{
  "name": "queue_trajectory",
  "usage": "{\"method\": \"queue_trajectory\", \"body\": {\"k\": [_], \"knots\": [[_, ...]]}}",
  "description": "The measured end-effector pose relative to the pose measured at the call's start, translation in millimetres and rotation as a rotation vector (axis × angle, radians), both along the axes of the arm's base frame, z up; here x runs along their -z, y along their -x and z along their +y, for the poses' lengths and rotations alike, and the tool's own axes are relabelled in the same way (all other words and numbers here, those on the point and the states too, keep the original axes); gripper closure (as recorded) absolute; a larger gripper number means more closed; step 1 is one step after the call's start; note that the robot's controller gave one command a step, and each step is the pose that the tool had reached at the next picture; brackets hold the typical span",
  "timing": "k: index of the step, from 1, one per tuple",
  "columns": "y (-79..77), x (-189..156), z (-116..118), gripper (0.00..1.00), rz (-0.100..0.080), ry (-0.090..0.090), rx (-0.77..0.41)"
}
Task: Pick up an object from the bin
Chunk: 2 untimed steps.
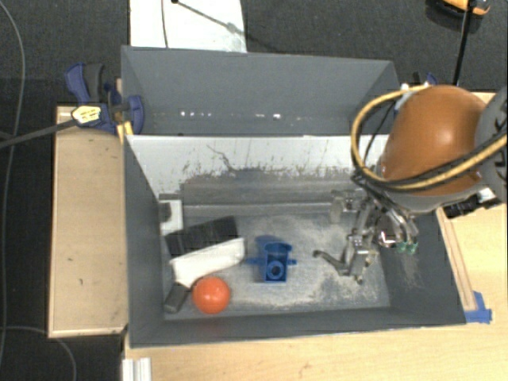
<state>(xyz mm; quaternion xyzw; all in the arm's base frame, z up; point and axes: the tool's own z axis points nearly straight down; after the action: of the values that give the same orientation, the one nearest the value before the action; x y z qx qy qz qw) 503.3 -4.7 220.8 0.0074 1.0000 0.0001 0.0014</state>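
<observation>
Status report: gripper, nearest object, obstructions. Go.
Gripper down at bin floor, right side. Nearest thing: blue plastic piece, left of it, apart. Orange ball, white block further left. Nothing between.

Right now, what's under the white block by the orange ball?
A black thing pokes out from behind the white block, and a dark piece sticks out by the orange ball. The block covers whatever lies beneath it.

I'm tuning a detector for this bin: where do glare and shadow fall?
Camera view: small glints run along the far wall; the white block is brightest; the right wall, beside the end effector, looks shaded.
</observation>
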Motion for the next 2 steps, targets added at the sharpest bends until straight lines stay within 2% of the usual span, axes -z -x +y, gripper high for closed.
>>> {"method": "queue_trajectory", "body": {"k": [1,2], "knots": [[-7.3,43.2,-0.8,0.0,-0.003,0.0,0.003],[-49.0,72.2,28.2,0.0,0.002,0.0,0.089]]}}
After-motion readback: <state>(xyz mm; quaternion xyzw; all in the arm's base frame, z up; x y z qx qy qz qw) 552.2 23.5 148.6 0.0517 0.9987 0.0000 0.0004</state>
